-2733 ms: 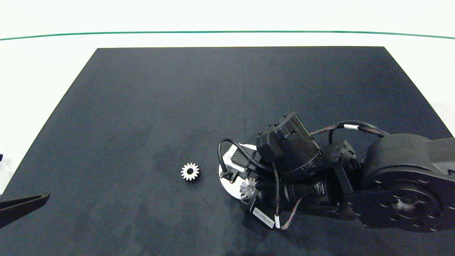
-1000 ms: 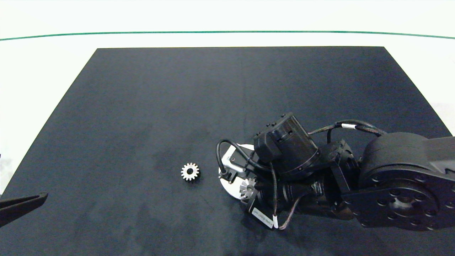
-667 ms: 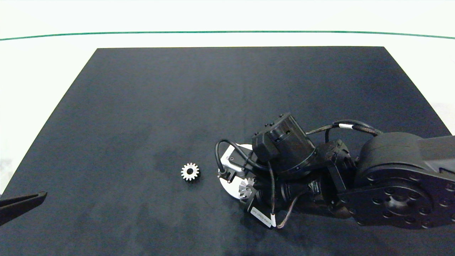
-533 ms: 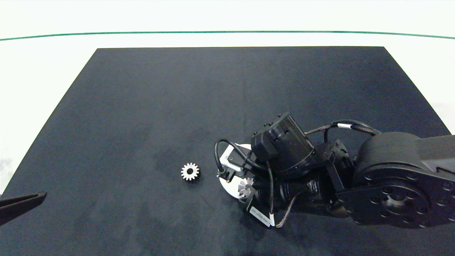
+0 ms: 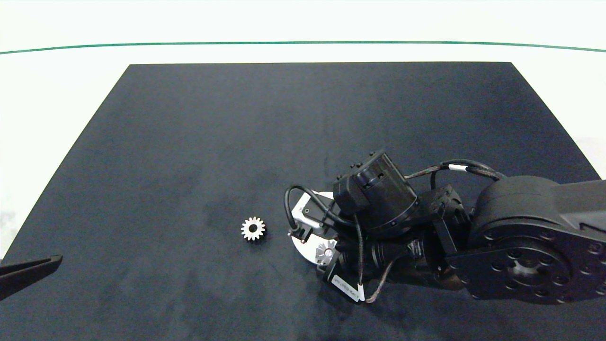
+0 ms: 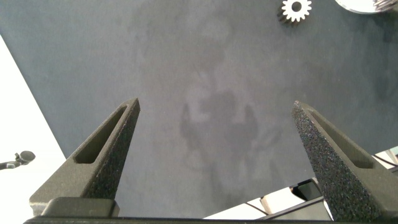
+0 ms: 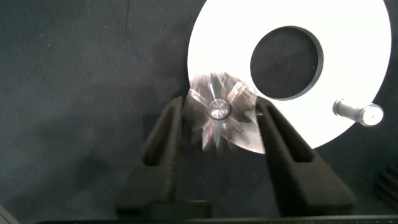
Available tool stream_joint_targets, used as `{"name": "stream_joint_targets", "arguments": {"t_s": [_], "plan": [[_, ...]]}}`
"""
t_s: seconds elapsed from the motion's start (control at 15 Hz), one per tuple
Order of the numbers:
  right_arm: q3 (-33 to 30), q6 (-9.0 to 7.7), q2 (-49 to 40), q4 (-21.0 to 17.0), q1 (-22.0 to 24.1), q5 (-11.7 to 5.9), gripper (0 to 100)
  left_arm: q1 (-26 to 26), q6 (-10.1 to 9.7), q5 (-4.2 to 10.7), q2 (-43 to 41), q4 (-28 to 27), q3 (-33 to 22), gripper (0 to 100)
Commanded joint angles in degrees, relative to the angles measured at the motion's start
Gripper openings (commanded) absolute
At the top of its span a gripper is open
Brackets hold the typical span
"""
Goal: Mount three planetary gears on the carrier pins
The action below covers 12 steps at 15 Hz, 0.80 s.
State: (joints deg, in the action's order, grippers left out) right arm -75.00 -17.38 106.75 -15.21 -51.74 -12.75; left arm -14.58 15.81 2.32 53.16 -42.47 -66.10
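Gear (image 7: pixel 217 117) between right end effector (image 7: pixel 217 118) fingers

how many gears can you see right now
2. One gear lies loose on the dark mat, left of the white disc. The other gear sits on a pin between the right pincer fingers. Any third is hidden.

1 gear (image 7: pixel 219 118) seemingly on pin; 1 loose gear (image 5: pixel 253 228) nearby

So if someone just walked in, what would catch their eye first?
The right hand, over the white disc near the mat's front, with a gear on a pin between its fingers. Next, the lone gear lying flat on the mat, left of the disc.
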Motion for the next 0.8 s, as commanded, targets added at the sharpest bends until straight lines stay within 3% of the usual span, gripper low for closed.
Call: {"name": "stream_joint_targets", "arguments": {"t_s": [0.07, 0.27, 0.4, 0.47, 0.67, 0.8], "plan": [[0.0, -0.02, -0.1, -0.3, 0.0, -0.08, 100, 0.1, 0.1, 0.06, -0.1, -0.2, -0.1, 100], [1.0, 0.07, -5.1, -0.5, 1.7, -0.43, 100, 0.2, 0.1, 0.06, -0.4, -0.2, -0.2, 100], [2.6, 0.07, -11.6, -1.0, 5.4, -4.56, 100, 0.9, 0.1, 0.06, -0.7, -0.3, -1.0, 100], [3.4, 0.16, -15.0, -1.7, 7.7, -5.27, 100, 1.0, 0.1, 0.06, -0.8, -0.3, -1.1, 100], [7.2, 0.33, -26.2, -6.1, 14.8, -5.27, 100, 0.9, 0.1, 0.06, -0.9, -0.4, -1.1, 100], [11.8, 0.51, -31.8, -6.4, 19.0, -4.3, 100, 0.9, 0.1, 0.06, -0.8, -0.4, -0.9, 100]]}}
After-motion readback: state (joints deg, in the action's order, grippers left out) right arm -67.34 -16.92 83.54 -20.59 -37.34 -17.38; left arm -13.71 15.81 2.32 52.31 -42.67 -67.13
